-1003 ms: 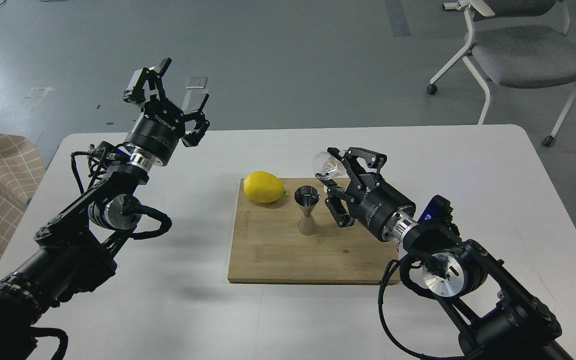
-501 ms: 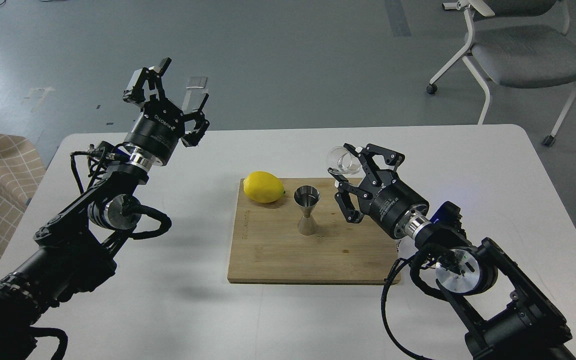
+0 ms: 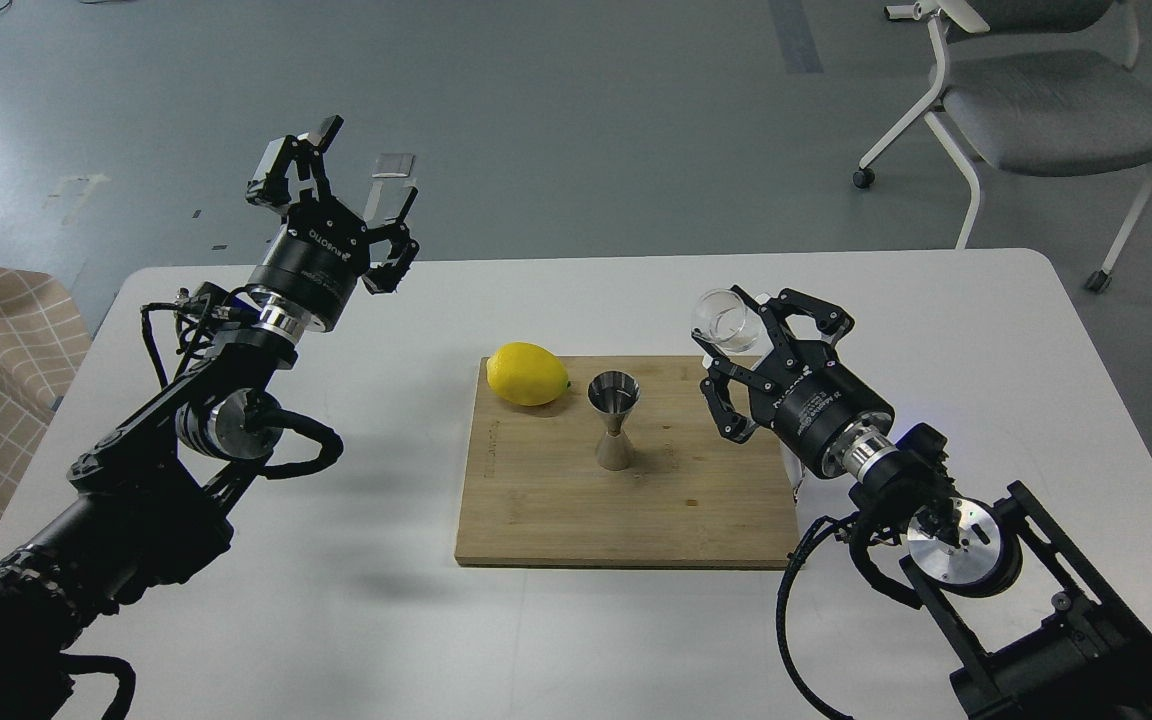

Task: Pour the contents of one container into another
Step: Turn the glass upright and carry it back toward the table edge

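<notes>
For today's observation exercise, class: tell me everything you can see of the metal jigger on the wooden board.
The jigger is a shiny stainless-steel measure shaped like an hourglass: two cones joined at a narrow waist. It stands upright on its lower cone, the upper cone's round mouth open to the top. It sits near the middle of the wooden board, just right of the lemon and apart from it. Only the board touches it. Whether it holds liquid cannot be told. The right end effector, carrying the glass cup, is off to its right, clear of it.
</notes>
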You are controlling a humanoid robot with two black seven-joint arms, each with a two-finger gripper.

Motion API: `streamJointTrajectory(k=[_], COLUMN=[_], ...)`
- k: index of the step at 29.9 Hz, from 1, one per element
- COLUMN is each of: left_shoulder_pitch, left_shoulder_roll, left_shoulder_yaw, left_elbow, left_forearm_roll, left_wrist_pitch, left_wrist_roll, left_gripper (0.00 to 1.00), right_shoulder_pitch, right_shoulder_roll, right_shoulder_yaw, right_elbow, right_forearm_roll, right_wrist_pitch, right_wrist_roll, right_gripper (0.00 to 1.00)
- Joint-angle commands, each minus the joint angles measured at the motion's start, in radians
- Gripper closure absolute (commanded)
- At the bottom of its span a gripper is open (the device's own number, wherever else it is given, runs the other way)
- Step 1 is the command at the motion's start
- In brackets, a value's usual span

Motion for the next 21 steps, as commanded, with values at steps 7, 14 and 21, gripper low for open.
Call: streamJointTrajectory(k=[7,14,21], left_shoulder_pitch=[0.0,0.0,0.0], left_shoulder_roll=[-0.004,-0.004,-0.006], left_shoulder_yaw=[0.001,0.003,0.003], left_elbow=[0.001,0.001,0.001], left_forearm_roll=[-0.001,0.001,0.001], left_wrist_pitch=[0.002,0.002,0.003], left_wrist_roll=[0.0,0.0,0.0], left_gripper=[0.02,0.02,0.02], right_shoulder_pitch=[-0.048,-0.086,-0.115], right_shoulder_roll=[0.0,0.0,0.0], right_shoulder_yaw=[0.095,0.171,0.231], right_elbow=[0.009,0.021,0.021], right_forearm_roll=[0.131,0.205,0.251], right_wrist_pitch=[-0.001,0.002,0.006], right_wrist_roll=[0.0,-0.001,-0.003], right_gripper=[0.57,0.57,0.57])
